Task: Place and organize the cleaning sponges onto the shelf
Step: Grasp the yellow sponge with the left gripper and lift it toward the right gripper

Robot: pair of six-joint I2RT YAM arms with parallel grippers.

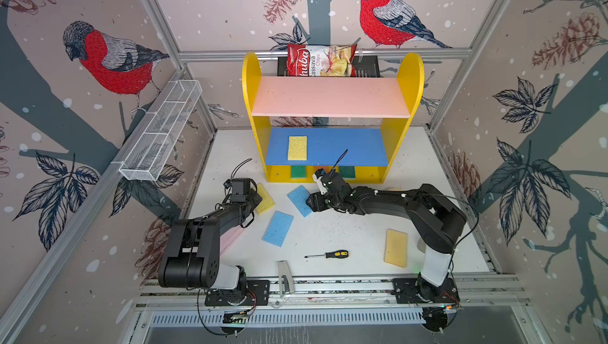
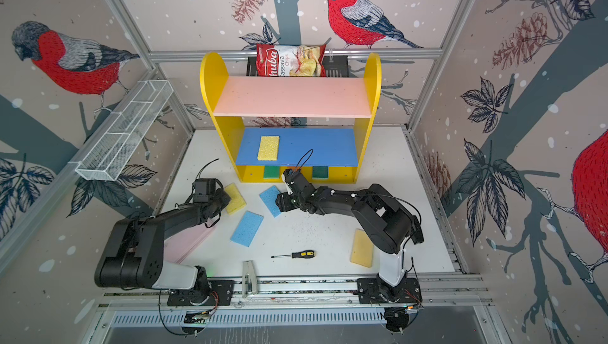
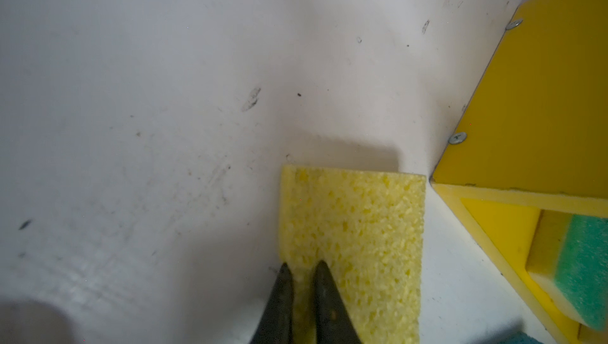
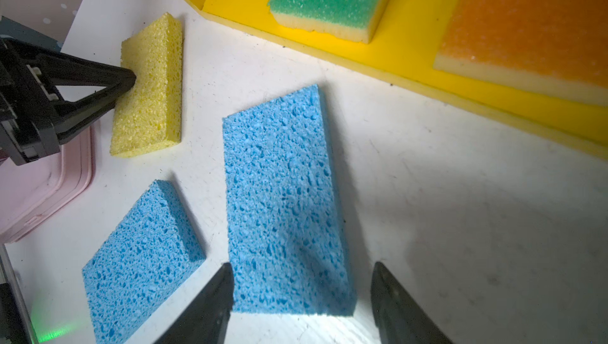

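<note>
I start off the front left corner of the shelf (image 1: 329, 98). My left gripper (image 3: 302, 268) has its fingers nipped together on the long edge of the yellow sponge (image 3: 355, 227), with just a sliver of foam between the tips. Only the wrist cameras give me that pinch. In both top views the wrist covers it and only part of the sponge (image 1: 267, 202) pokes out. The right wrist view adds the side angle: tips meeting on the foam, the sponge close to the shelf's base, and a pink box (image 4: 39, 187) under the gripper.

Moving right, in front of the shelf, the outer blue sponge (image 1: 278, 228) lies flat on the white table (image 1: 345, 227), farther out and untouched. The inner blue sponge (image 1: 298, 198) lies closer to the shelf. My right gripper (image 4: 302, 266) hangs over its end, fingers spread wide on either side. Whether they touch the foam, I cannot tell, and from above the arm hides that end.

On the shelf, the shelved yellow sponge (image 1: 297, 148) sits on the left half of the blue board, seen only from above. In the base, the left green sponge (image 1: 298, 171) and the right green sponge (image 1: 347, 172) peek out. The orange sponge (image 4: 533, 29) beside the left one shows plainly only in the right wrist view.

Well out from the shelf's front lies a screwdriver (image 1: 329, 254). Off the front right, the loose yellow sponge (image 1: 395, 247) lies flat beside the right arm.
</note>
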